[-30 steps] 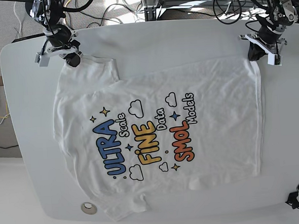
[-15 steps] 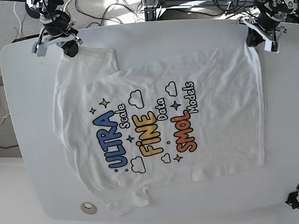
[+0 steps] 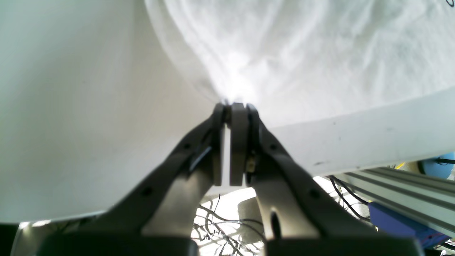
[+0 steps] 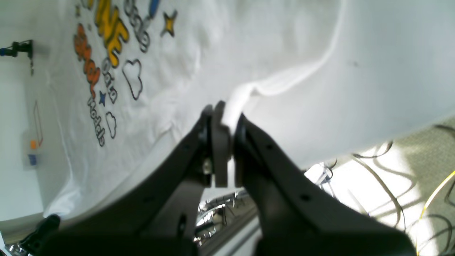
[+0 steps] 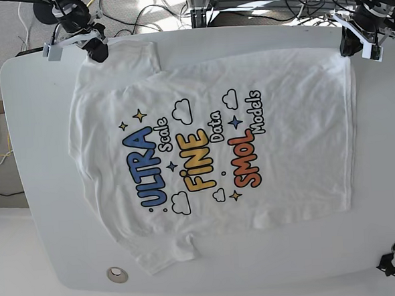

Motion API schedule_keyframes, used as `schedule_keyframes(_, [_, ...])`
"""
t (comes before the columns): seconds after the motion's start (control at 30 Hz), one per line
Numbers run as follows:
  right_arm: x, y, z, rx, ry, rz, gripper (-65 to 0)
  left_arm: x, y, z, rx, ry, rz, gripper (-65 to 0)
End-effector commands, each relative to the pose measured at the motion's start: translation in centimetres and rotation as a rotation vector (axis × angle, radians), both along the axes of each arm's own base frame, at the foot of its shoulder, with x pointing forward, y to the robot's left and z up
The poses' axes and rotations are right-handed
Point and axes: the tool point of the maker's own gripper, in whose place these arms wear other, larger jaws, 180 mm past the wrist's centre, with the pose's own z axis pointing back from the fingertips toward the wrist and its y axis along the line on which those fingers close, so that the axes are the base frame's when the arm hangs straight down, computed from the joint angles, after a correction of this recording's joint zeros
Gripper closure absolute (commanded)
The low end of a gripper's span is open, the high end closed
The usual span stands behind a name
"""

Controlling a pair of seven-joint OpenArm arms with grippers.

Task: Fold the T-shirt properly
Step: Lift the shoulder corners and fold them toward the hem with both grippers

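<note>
Both grippers had dragged the white short-sleeved cotton T-shirt [image 5: 211,147] farther toward the white table's [image 5: 37,164] back edge. It lay print-up, the left gripper [image 5: 349,46] and right gripper [image 5: 98,53] each pinching a far corner of cloth.

The T-shirt [image 5: 211,154] bore the printed words "ULTRA Scale", "FINE Data" and "SMOL Models". Nothing else was legible.

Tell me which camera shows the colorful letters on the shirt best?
The base view: the whole print on the T-shirt lies flat and readable. The right wrist view catches only part of the letters, sideways and blurry. The left wrist view shows just plain white cloth.
</note>
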Motion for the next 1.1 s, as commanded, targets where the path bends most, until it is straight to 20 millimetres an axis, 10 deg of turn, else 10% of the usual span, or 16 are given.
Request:
schedule_keyframes(0.0, [1.4,-0.5,1.7,0.0,-0.071,0.002,0.0,1.9,0.0,1.7,0.0,-0.078,-0.011,0.0])
schedule_keyframes(0.53, [13.0,-1.3,5.7,0.038,-0.286,0.067,0.0,11.7,0.9,6.0,0.06,-0.146,0.005,0.0])
schedule_keyframes(1.07, [22.2,-4.5,6.6,0.104,-0.356,0.0,0.0,18.7,2.1,4.2,-0.016,-0.128,0.063,0.0])
